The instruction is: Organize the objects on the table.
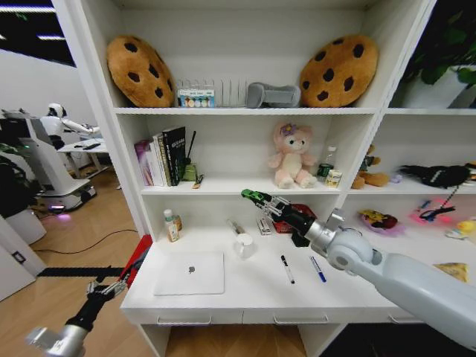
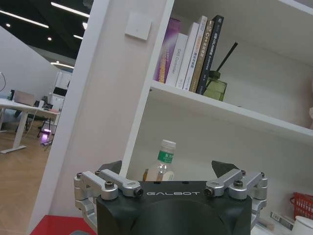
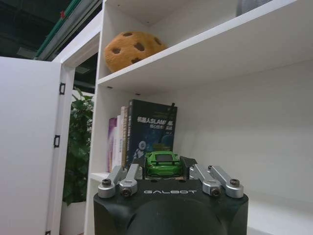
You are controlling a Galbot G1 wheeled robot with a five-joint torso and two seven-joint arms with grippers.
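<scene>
While the right arm reaches in from four o'clock across the table [image 1: 245, 294], its right gripper [image 1: 256, 198] hangs in the air above the desk top, just below the lower shelf edge, with the fingers closed around the green toy car [image 1: 251, 195]. The right wrist view confirms it: the green toy car [image 3: 163, 163] sits clamped between the two fingers, pointing toward the row of books [image 3: 137, 139] on the shelf.

Down on the desk top, the silver laptop [image 1: 190, 273] lies shut at about seven o'clock from that gripper. A black pen [image 1: 287, 268] and a blue pen [image 1: 317, 268] lie side by side, slightly apart, at five o'clock from it. A yellow wedge [image 1: 452, 271] rests at the desk's far right, at three o'clock from the pens. A white cup [image 1: 245, 245] stands just behind the laptop's back right corner.

Low at eight o'clock, off the desk's left end, the left gripper [image 1: 110, 286] holds nothing; in the left wrist view its fingers [image 2: 110, 169] stand spread wide, facing a small bottle [image 2: 163, 164].
</scene>
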